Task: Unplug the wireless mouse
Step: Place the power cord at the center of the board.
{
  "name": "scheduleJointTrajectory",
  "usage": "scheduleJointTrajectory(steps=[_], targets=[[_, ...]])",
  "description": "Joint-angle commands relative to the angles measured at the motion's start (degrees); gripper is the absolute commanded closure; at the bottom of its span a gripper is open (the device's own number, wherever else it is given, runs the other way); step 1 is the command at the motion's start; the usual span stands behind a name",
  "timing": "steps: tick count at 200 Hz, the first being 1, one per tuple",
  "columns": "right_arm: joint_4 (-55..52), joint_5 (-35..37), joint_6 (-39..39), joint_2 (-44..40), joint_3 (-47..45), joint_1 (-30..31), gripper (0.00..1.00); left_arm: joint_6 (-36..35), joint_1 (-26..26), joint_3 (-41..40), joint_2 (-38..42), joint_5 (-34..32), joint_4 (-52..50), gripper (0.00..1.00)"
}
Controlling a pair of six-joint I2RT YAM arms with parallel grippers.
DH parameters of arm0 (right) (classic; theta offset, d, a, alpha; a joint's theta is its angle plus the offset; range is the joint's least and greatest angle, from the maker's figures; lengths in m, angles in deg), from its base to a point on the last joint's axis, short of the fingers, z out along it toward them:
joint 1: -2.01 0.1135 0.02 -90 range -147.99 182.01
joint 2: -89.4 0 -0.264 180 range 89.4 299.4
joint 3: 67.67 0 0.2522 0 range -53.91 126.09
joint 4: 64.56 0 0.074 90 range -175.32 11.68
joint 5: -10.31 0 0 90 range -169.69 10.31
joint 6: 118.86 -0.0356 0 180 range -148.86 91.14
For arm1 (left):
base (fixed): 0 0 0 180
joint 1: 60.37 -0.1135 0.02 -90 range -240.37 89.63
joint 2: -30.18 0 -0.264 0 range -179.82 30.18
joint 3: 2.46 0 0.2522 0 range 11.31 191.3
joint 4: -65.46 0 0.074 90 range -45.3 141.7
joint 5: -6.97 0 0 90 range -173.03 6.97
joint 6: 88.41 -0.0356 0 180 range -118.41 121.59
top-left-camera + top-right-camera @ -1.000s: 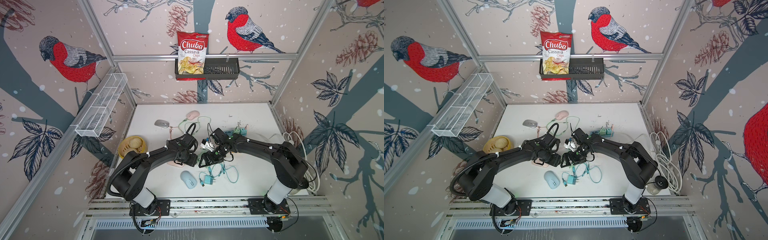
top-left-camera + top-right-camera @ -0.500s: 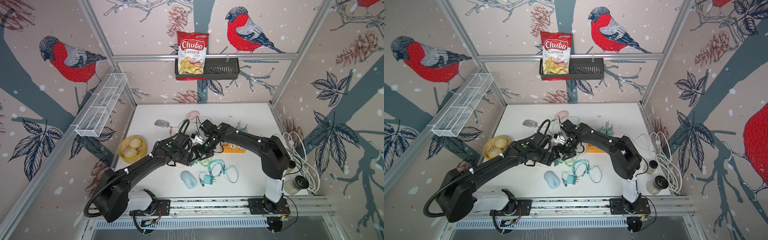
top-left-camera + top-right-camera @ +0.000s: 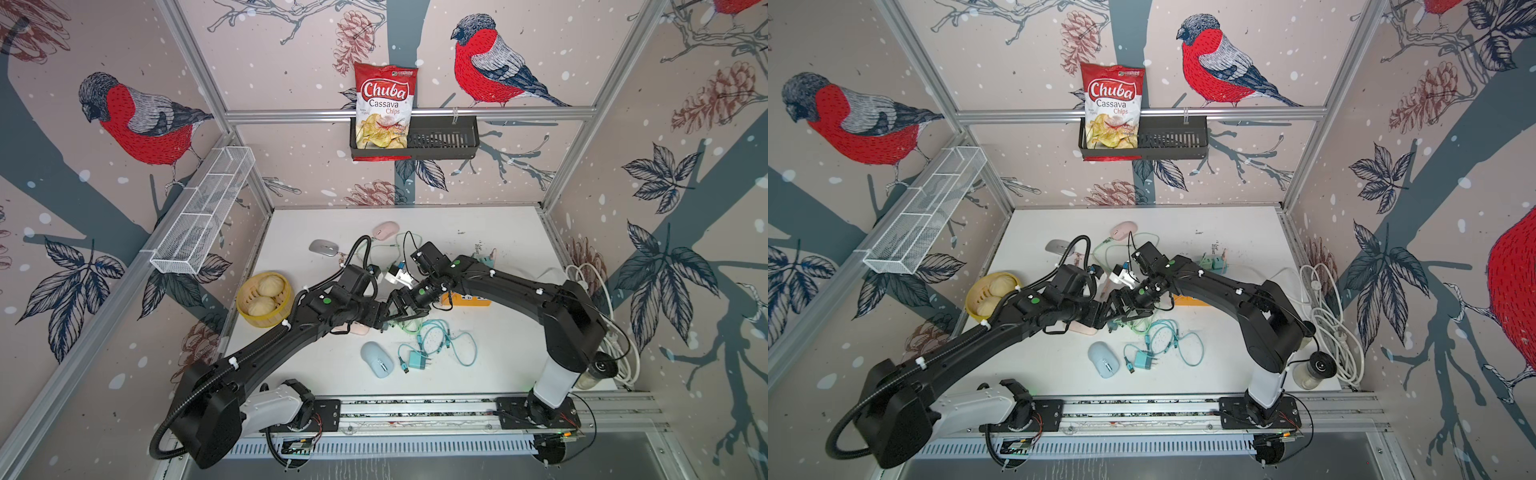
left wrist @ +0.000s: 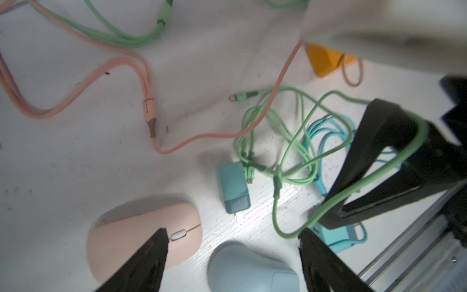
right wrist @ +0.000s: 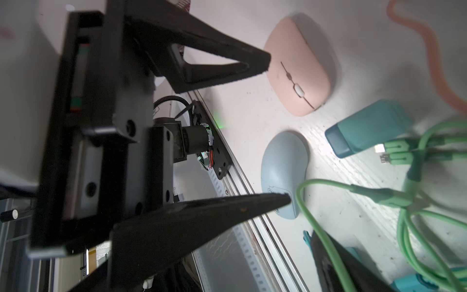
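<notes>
Left wrist | left pincer [image 4: 232, 231] released near pink mouse [image 4: 131, 235] | right pincer [image 3: 399, 306] released, green cable [image 4: 422, 134] draped across

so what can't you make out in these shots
- Near pink mouse: top views, mostly under the left arm.
- Orange power strip: top views, right arm covers most of it.
- Blue mouse: left wrist view, cut by the frame edge.
- Green cable: left wrist view, crosses the right gripper; hooked or just draped, unclear.
- Pale blur: left wrist view, out of focus, unidentifiable.
</notes>
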Motion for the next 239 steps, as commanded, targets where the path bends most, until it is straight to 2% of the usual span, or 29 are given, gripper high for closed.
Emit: scheduleJointTrajectory(steps=[1,36,52,62,98,138,169,184,209,226,239], targets=[[-1.0,7.9,1.3,-3.2,-1.3,-1.6,0.01,3.1,-3.3,-1.8,2.7,4.1,6.1,0.19],[-2.5,5.8,3.9,-4.5,-2.1,-2.0,0.01,2.7,-4.2,-0.5,3.2,7.0,5.6,0.17],[0.4,3.5,3.0,-4.9,-3.4,-2.0,0.01,-0.8,-4.1,-0.9,3.1,17.0,9.5,0.15],[3.0,1.5,1.5,-5.3,-4.3,-2.0,0.01,-1.0,-3.8,-0.9,2.7,20.0,10.6,0.15],[9.7,-4.9,-2.4,-6.7,-5.9,-2.0,0.0,-4.3,-1.9,0.4,-0.2,21.2,9.1,0.16],[14.1,-7.8,-5.0,-7.2,-6.9,-2.2,0.01,-5.2,1.7,1.2,-2.9,23.3,9.5,0.18],[17.7,-11.1,-7.2,-8.0,-7.8,-1.9,0.0,-4.6,2.5,1.4,-4.2,21.0,9.9,0.17],[23.6,-14.4,-10.6,-9.7,-10.0,-1.9,0.0,-4.1,2.5,1.4,-4.3,20.2,10.2,0.16],[22.3,-14.9,-9.2,-12.6,-11.5,-3.0,0.01,-2.7,0.1,1.8,-3.7,19.7,8.7,0.19],[20.9,-14.7,-8.1,-14.6,-12.9,-4.4,0.0,-2.2,-4.3,0.2,-2.1,25.2,10.0,0.29],[21.1,-14.8,-8.2,-15.7,-13.9,-5.2,0.01,-3.1,-6.1,-0.8,-0.6,31.5,11.7,0.3]])
